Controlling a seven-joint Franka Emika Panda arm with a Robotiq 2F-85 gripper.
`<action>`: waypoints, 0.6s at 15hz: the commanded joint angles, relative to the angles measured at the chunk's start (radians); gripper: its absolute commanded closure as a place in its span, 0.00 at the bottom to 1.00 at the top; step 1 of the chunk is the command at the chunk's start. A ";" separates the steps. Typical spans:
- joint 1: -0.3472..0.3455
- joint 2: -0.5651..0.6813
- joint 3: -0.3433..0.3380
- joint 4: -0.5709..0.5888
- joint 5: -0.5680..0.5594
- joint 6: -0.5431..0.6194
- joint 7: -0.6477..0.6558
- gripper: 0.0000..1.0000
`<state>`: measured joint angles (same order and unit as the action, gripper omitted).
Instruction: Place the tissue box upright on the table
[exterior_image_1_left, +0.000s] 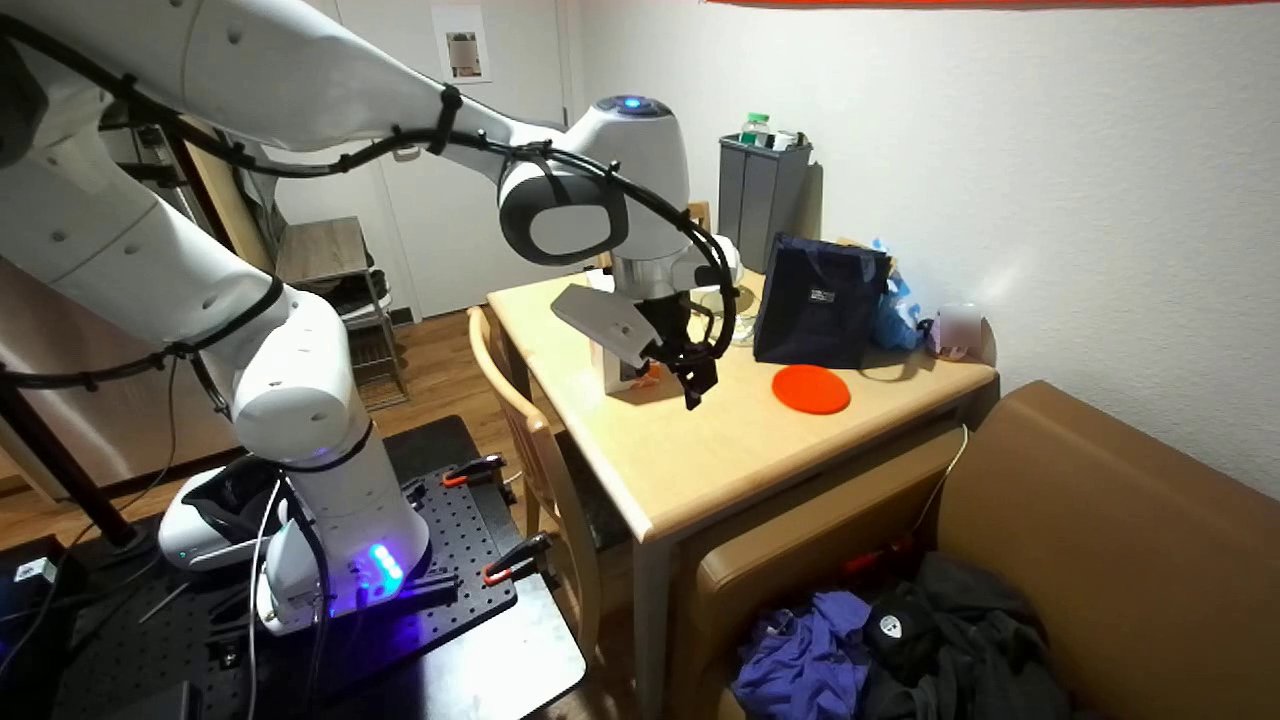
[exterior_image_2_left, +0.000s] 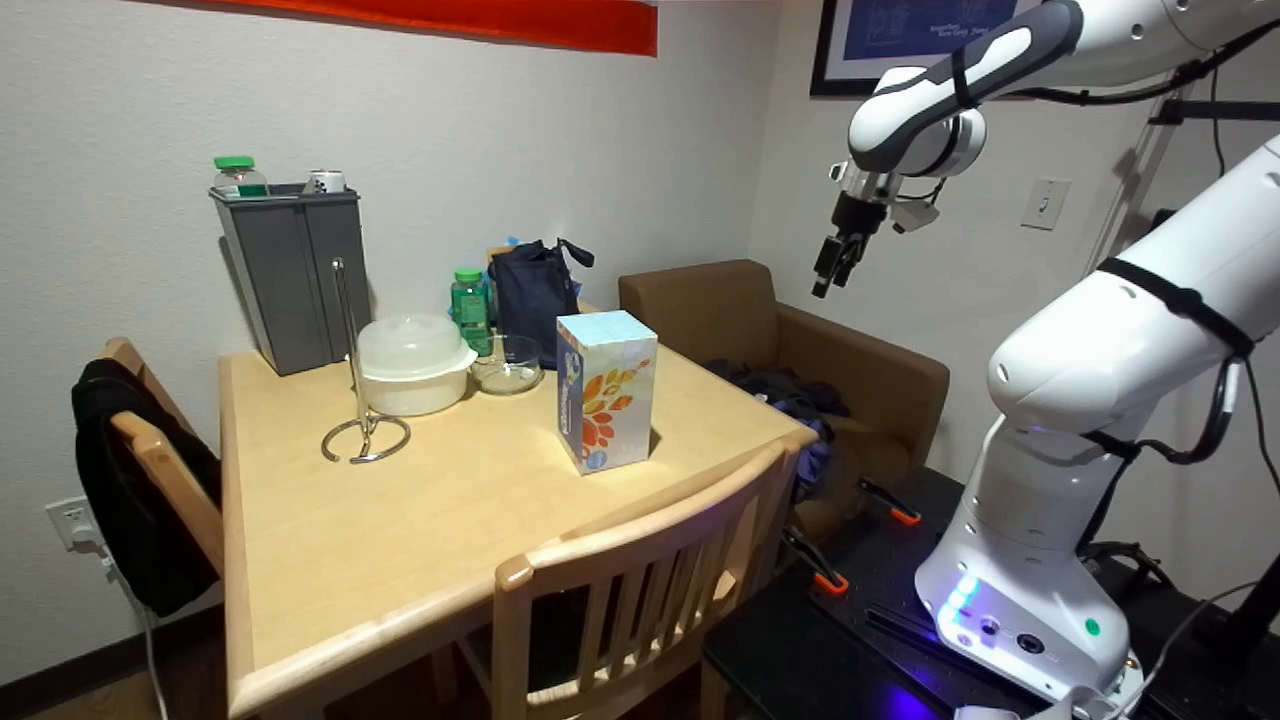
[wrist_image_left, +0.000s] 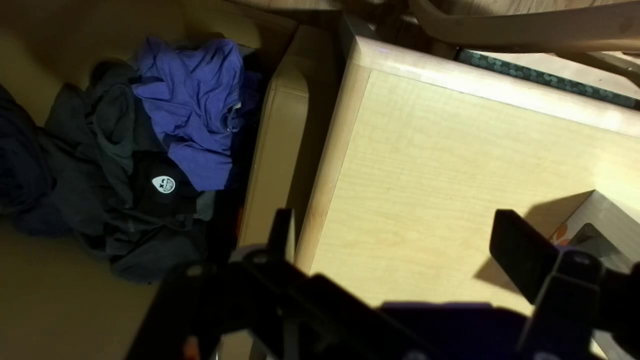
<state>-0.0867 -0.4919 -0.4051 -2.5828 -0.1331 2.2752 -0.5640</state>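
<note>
While my black end effector (wrist_image_left: 393, 222) hangs spread, sweeping low could topple the tall white cardboard tissue box (exterior_image_2_left: 606, 395).

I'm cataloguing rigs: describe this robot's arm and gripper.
The arm is glossy white and smoothly rounded, with dark grey trim, a black cable strapped along it and glowing blue lights. The gripper is black, with two blocky fingers.

- Brown sofa (exterior_image_1_left: 1120, 560) near a pale, textured wall (exterior_image_1_left: 1050, 150).
- Red banner (exterior_image_2_left: 450, 20) on that wall, higher than the sofa.
- Framed picture (exterior_image_2_left: 890, 35) and light switch (exterior_image_2_left: 1046, 204) on the adjoining wall (exterior_image_2_left: 980, 250), above sofa height.
- Pale door (exterior_image_1_left: 450, 230) and wood floor (exterior_image_1_left: 440, 360), well apart from the sofa.
</note>
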 joint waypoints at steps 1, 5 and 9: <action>-0.005 0.012 0.034 0.025 0.022 -0.010 -0.025 0.00; 0.062 0.048 0.040 0.076 0.084 0.010 -0.100 0.00; 0.140 0.097 0.009 0.138 0.248 -0.001 -0.287 0.00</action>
<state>0.0069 -0.4534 -0.3705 -2.5064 0.0091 2.2763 -0.7185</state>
